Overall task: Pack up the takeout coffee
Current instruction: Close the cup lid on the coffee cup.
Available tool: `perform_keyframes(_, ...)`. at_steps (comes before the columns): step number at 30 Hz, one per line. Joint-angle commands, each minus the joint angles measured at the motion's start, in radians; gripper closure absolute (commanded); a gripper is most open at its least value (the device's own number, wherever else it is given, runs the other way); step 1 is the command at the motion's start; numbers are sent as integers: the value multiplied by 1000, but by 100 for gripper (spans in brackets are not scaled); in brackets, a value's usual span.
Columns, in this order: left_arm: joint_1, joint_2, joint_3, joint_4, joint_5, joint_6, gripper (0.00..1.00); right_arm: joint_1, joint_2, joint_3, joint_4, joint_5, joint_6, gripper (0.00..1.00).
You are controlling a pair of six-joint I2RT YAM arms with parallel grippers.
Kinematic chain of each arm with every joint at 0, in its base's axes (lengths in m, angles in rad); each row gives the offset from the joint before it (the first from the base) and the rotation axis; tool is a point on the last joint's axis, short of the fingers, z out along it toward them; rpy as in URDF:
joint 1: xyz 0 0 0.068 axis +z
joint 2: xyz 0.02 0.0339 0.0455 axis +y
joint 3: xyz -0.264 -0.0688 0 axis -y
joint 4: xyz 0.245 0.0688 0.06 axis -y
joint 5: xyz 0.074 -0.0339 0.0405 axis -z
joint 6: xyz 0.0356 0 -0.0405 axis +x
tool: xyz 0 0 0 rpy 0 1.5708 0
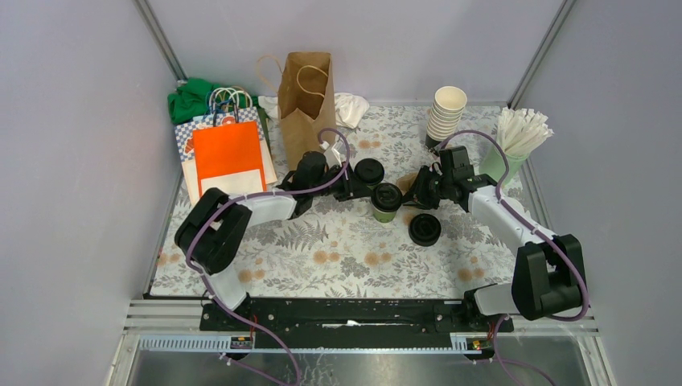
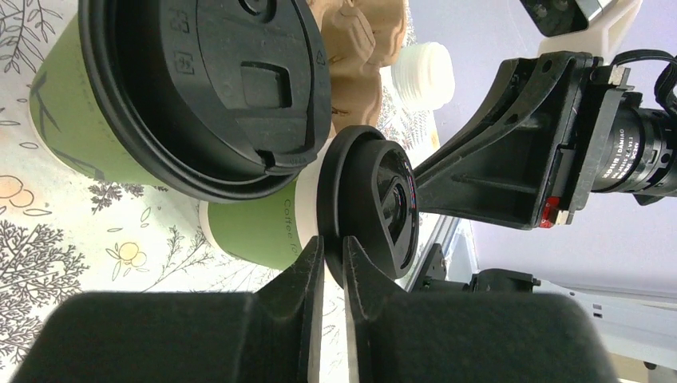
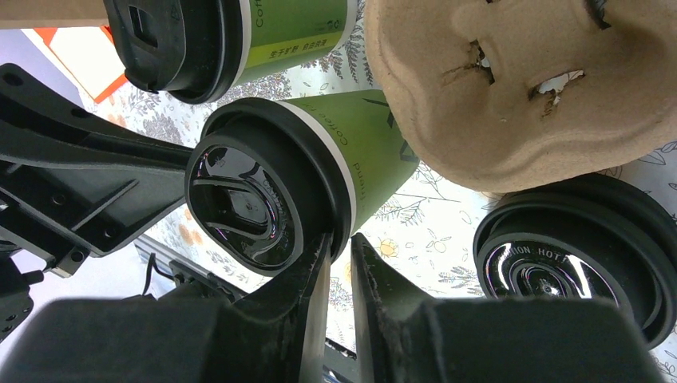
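Nearest the arm bases, the front half of the bench is lying open, offering free room right up to its near edge. Past that, a lone lid is sitting flat, just clear of the right arm; whether a cup is under it I cannot tell. In the middle, a cup is standing upright between both arms. The left end effector is pinching the edge of its black top, with only a thin slit showing between the fingers. The right end effector is nipping the same rim from the opposite side, equally narrow. A second cup is standing just behind. A tray is lying just beside the cup, at the right end effector. Farther back, an orange bag, a bag and a cup stack are crowding the far edge.
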Motion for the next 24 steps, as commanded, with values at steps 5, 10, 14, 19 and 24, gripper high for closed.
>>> perform_keyframes(5, -10, 48, 7, -11, 11, 38, 90, 2, 26, 26, 10, -16, -12, 77)
perform_keyframes(10, -20, 62, -1, -25, 5, 54, 92, 2, 35, 11, 16, -16, -13, 77)
perform_keyframes(14, -29, 66, -5, -60, -20, 82, 93, 2, 35, 0, 15, -11, -13, 77)
perform_keyframes(19, -36, 84, 4, -103, -35, 109, 93, 2, 43, 0, 14, -11, -13, 77)
perform_keyframes(24, -39, 98, 3, -128, -48, 121, 93, 2, 43, 0, 11, -7, -17, 77)
